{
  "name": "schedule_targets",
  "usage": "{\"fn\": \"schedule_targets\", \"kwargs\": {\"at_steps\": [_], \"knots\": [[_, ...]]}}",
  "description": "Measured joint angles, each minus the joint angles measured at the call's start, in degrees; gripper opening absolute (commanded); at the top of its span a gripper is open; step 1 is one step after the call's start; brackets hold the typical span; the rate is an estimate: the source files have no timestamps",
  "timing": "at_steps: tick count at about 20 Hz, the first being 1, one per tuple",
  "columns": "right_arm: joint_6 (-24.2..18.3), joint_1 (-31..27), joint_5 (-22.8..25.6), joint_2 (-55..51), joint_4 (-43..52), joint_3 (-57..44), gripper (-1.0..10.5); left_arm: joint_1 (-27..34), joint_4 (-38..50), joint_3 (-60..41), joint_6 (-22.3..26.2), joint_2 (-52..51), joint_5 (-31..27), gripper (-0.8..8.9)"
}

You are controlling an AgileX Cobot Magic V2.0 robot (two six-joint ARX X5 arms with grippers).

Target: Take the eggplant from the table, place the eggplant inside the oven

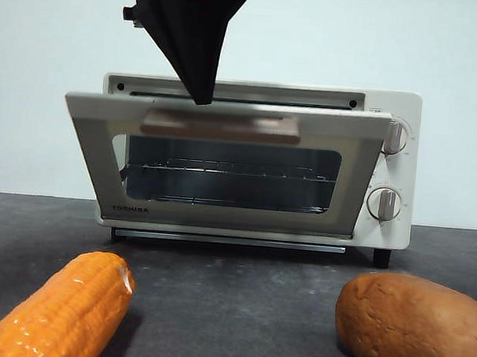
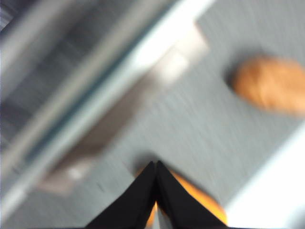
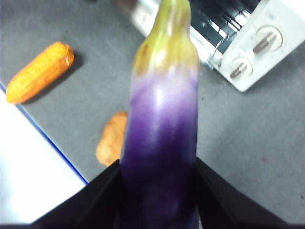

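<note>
The eggplant, purple with a yellow-green stem end, stands up between the jaws of my right gripper, which is shut on it above the table; it does not show in the front view. The cream oven stands at the back, its glass door tilted partly open, the wire rack visible behind. My left gripper comes down from above with its tip just above the door's beige handle. Its wrist view is blurred and shows the jaws shut with nothing between them.
An orange corn cob lies at the front left and a brown potato-like lump at the front right. The right wrist view shows both, corn and lump, near the table's blue-lined edge.
</note>
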Motion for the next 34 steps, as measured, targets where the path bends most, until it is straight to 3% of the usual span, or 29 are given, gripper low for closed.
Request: {"fn": "schedule_targets", "kwargs": {"at_steps": [3, 6, 10, 15, 23, 26, 31, 34], "knots": [[0.0, 0.0, -0.2, 0.0, 1.8, 0.0, 1.3, -2.2, -2.6, 0.0, 0.8, 0.0, 0.0, 0.06], [0.0, 0.0, -0.2, 0.7, 2.8, 0.0, 1.3, -2.3, 0.1, 0.0, 0.7, -1.0, -0.1, 0.06], [-0.4, 0.0, -0.2, 3.8, 3.4, 0.0, 1.3, -0.7, 7.8, -0.8, -1.3, -7.6, -4.4, 0.06], [-3.7, 0.0, -0.2, 9.6, 7.8, 0.0, 1.3, 6.3, 19.8, -14.6, -4.5, -19.0, -6.4, 0.06], [-14.4, 0.0, 0.4, 25.4, 22.0, 0.0, 1.3, 20.6, 39.1, -43.4, -10.9, -39.1, -4.9, 0.06], [-18.9, -0.6, 4.1, 33.6, 26.7, 1.1, 1.3, 25.5, 41.8, -50.7, -11.8, -41.7, -3.0, 0.06], [-27.6, -0.9, 17.1, 46.8, 33.4, 8.6, 1.3, 34.8, 48.1, -58.0, -14.4, -41.6, 4.0, 0.06], [-32.7, -2.0, 17.6, 52.7, 38.9, 11.3, 1.3, 38.9, 48.4, -58.6, -15.1, -41.3, 6.2, 0.06]]}}
